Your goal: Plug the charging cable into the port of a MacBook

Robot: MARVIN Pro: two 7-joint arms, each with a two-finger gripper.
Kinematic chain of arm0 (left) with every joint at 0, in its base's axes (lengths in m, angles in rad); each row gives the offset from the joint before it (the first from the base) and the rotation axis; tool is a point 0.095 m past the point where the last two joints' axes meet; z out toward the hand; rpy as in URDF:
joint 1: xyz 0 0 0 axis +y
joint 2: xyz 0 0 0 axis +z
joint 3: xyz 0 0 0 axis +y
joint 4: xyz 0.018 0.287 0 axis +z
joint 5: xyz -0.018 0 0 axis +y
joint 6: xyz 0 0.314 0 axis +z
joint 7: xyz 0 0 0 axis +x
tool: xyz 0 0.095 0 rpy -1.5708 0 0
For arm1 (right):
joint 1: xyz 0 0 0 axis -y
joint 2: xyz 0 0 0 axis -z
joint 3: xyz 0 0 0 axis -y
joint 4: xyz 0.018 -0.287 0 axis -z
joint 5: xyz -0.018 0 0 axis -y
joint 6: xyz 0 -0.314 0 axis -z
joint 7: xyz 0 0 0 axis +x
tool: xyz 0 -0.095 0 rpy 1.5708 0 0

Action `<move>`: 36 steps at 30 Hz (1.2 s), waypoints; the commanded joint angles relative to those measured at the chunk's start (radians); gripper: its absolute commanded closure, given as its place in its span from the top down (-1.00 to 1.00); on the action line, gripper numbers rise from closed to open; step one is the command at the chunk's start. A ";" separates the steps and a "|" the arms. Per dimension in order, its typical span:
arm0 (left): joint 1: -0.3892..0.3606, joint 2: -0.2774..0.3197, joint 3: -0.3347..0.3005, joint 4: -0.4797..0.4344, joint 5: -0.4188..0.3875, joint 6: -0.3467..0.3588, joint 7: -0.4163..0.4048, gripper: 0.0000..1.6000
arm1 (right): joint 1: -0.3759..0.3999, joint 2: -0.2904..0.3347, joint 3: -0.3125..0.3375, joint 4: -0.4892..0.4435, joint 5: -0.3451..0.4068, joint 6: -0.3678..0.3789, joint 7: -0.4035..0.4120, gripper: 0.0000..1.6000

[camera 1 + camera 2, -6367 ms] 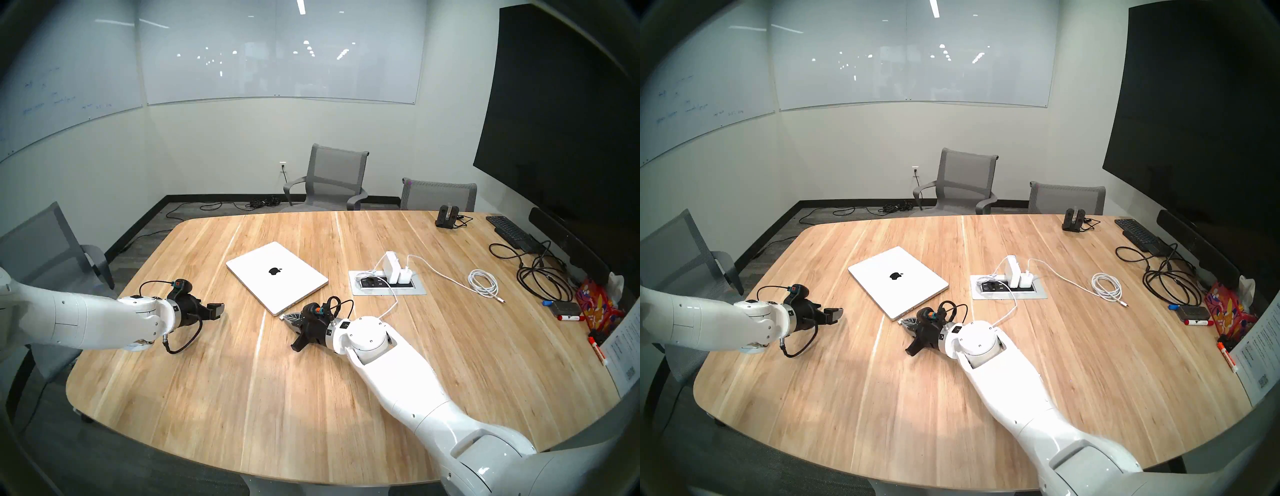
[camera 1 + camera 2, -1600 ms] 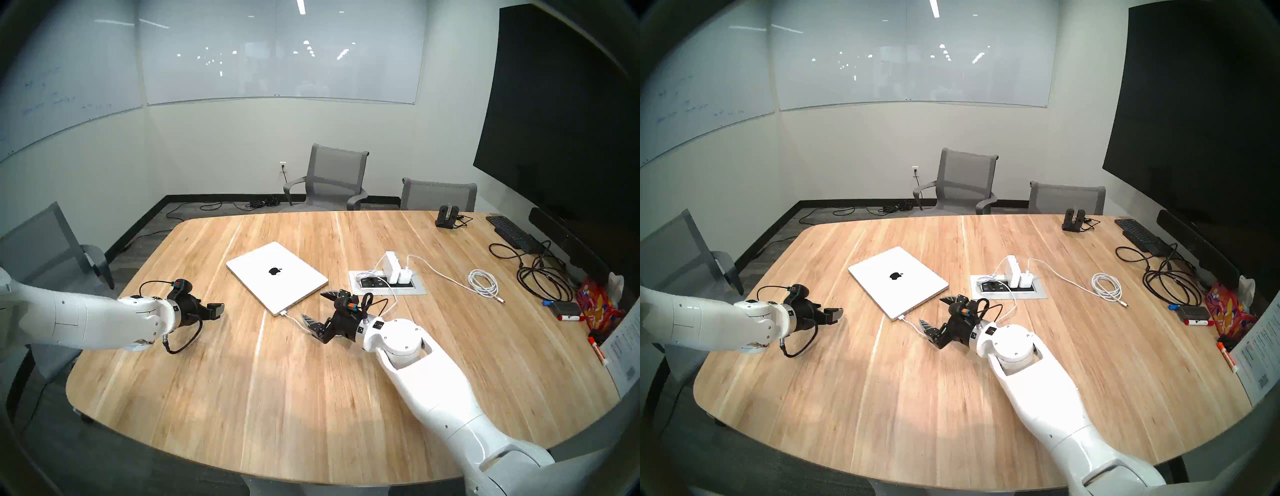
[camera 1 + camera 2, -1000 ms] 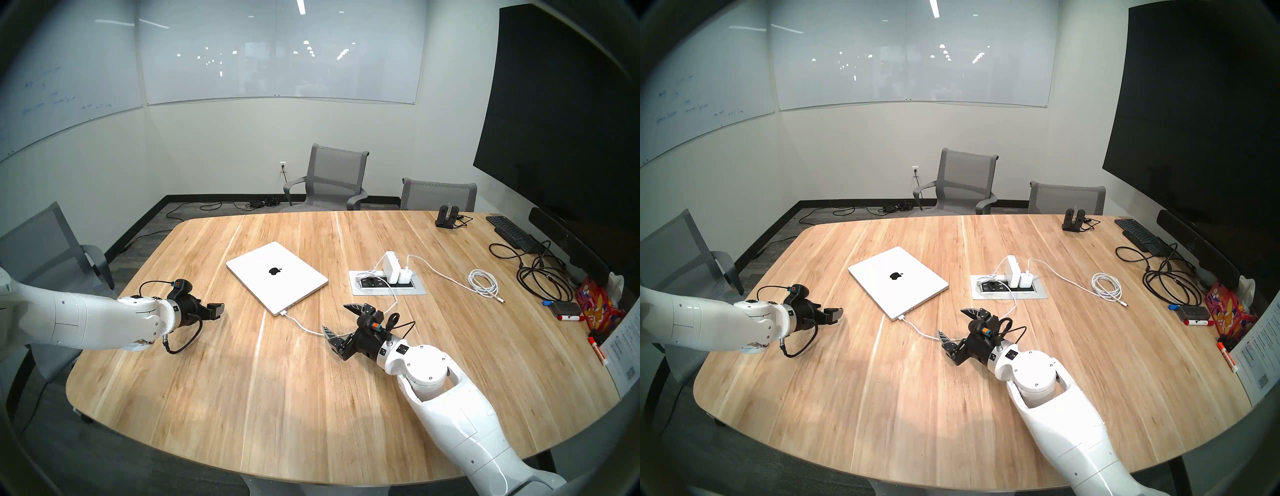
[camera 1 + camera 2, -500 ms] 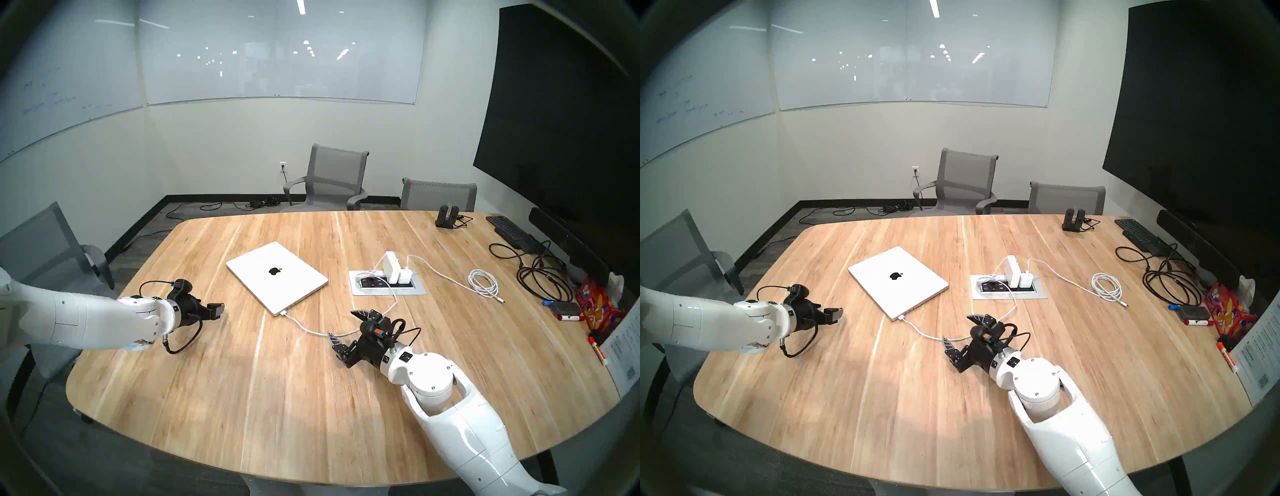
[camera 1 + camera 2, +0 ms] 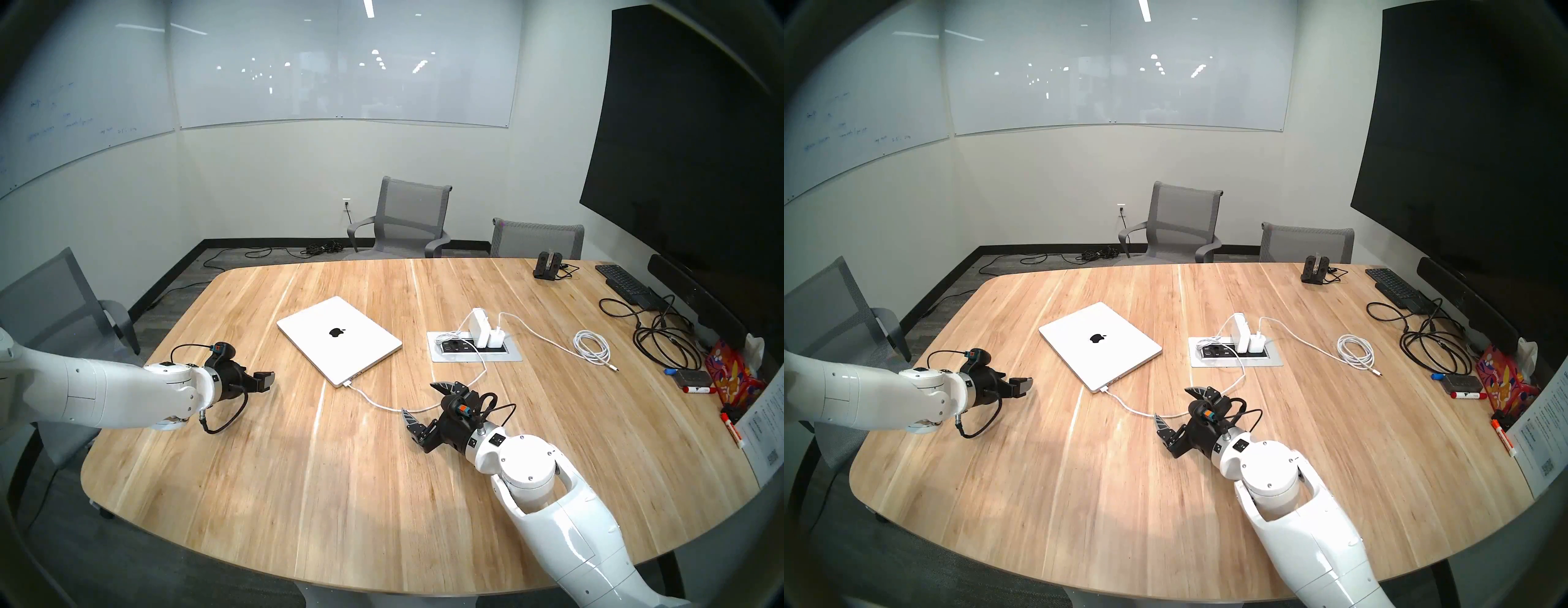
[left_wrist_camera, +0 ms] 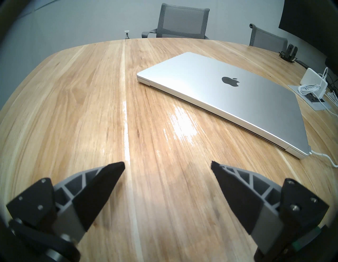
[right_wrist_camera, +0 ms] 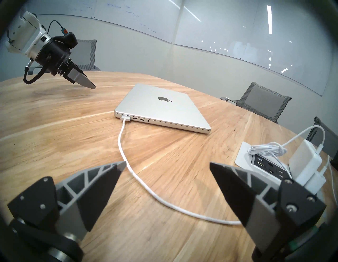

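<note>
The closed silver MacBook (image 5: 339, 339) lies mid-table with its apple logo up. The white charging cable (image 5: 370, 399) has its flat connector (image 7: 125, 118) seated in the port at the laptop's near corner. From there the cord curves over the wood to the white power brick (image 5: 479, 326). My right gripper (image 5: 418, 399) hovers open, well back from the laptop and to its right. The cord (image 7: 121, 144) passes under its fingers untouched. My left gripper (image 6: 167, 163) is open and empty, left of the MacBook (image 6: 228, 95).
A grey outlet plate (image 5: 509, 354) is set in the table beside the brick. A coiled white cord (image 5: 592, 346), black cords (image 5: 662, 344), a black keyboard (image 5: 623, 282), markers and a colourful box (image 5: 729, 373) crowd the right side. Grey chairs (image 5: 407, 216) stand around.
My right gripper, open, has drawn back from the laptop's corner toward the near right, then nearly stopped. The connector stays in the port. The left arm is unmoved.
</note>
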 commanded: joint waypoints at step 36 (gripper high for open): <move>-0.014 -0.001 -0.010 0.000 0.001 -0.003 0.000 1.00 | 0.008 -0.006 -0.003 -0.026 0.003 -0.010 0.002 1.00</move>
